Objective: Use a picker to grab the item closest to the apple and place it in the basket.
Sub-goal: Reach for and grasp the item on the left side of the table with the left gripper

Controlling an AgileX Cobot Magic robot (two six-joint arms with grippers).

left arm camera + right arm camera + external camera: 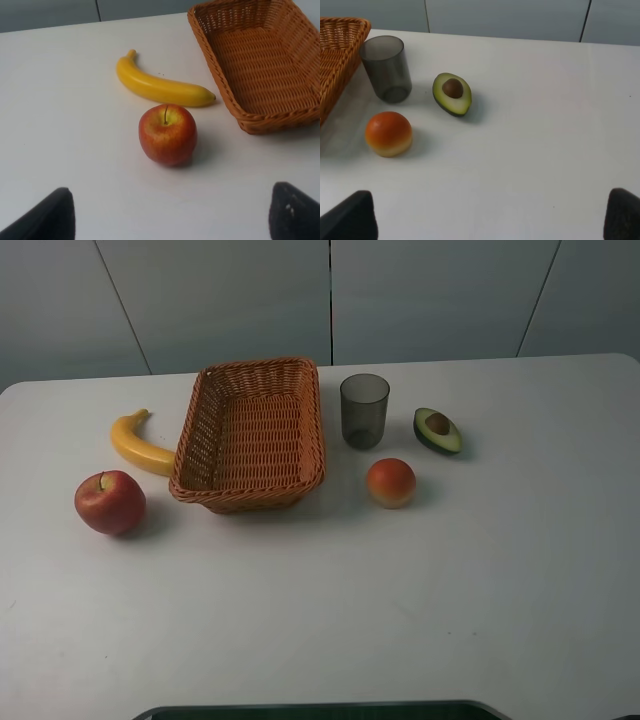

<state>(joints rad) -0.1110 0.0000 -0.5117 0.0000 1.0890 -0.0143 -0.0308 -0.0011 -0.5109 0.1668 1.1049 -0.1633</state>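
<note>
White table (400,590), banana (160,87) just beside apple (167,134); left pincer (170,214) and right pincer (486,217) wide open, empty

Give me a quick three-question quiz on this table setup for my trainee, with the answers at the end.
1. Multiple choice: which thing lies closest to the apple? A) the cup B) the banana C) the avocado
2. True or false: the basket already has a piece of fruit inside.
3. Fill in: in the high view, the apple sits to the ____ of the basket.

Key: 1) B. 2) False, the basket is empty. 3) left.
</note>
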